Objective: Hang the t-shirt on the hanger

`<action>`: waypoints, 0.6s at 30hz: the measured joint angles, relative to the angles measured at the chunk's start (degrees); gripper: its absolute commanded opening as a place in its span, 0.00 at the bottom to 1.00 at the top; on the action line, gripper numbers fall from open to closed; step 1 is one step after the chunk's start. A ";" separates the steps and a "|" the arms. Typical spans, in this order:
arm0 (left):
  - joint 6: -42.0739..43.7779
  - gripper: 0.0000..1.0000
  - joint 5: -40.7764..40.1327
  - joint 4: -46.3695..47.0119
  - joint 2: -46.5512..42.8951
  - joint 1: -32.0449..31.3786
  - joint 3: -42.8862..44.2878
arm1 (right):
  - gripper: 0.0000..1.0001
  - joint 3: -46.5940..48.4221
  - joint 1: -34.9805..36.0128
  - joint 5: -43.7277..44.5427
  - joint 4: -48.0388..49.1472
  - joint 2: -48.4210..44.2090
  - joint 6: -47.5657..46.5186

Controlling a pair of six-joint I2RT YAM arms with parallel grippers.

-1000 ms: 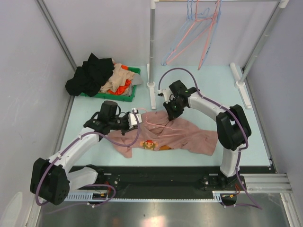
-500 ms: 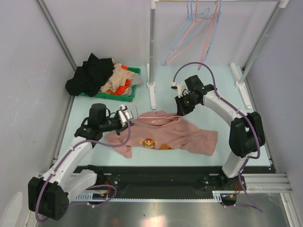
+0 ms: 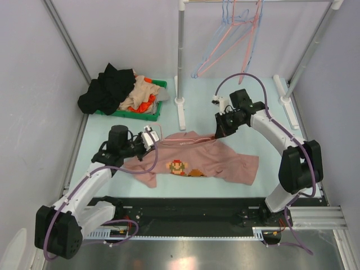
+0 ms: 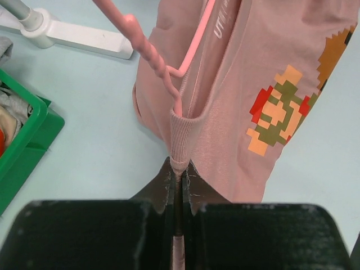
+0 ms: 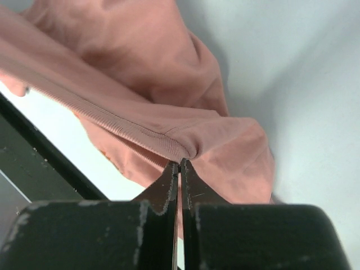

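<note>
The dusty-pink t-shirt [image 3: 194, 161] lies on the table with its pixel figure [image 3: 177, 167] facing up. Its ribbed collar is stretched between my two grippers. My left gripper [image 3: 154, 138] is shut on the collar's left end, seen close up in the left wrist view at the gripper [image 4: 179, 169]. My right gripper [image 3: 217, 133] is shut on the collar's right end, shown pinched at the gripper [image 5: 180, 161]. The pale-pink hanger [image 4: 147, 49] has its hook outside the neck opening. One arm of it runs inside the t-shirt [image 4: 259, 67]; the rest is hidden by cloth.
A green bin [image 3: 153, 114] at the back left holds black, beige and orange clothes. The rack's left post [image 3: 180, 62] stands just behind the shirt, its white foot [image 4: 73, 36] near the collar. Light-blue and pink hangers [image 3: 228, 39] hang on the rail. The right post [image 3: 306, 56] stands at the far right.
The right gripper closed on the collar and pulled right and back. The left gripper drew left. The collar now stretches taut and the shirt lies flatter.
</note>
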 measured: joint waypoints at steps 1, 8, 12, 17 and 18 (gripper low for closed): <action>0.70 0.00 -0.24 -0.26 0.50 -0.11 0.02 | 0.00 0.00 0.00 -0.24 -0.09 -0.63 -0.07; 2.62 0.00 -4.52 -1.51 7.45 -5.75 5.35 | 0.00 0.00 4.00 -1.97 -1.90 -6.64 -2.43; 2.34 0.00 -6.40 -0.37 12.59 -10.95 11.61 | 0.00 0.00 8.11 -2.89 -3.52 -8.48 -4.20; 1.01 0.00 -5.62 2.05 17.11 -14.14 16.13 | 0.26 0.00 8.76 -3.91 -4.63 -9.79 -6.82; 0.94 0.00 -5.33 2.12 17.33 -14.32 16.35 | 0.31 0.00 8.72 -3.93 -4.76 -10.14 -7.65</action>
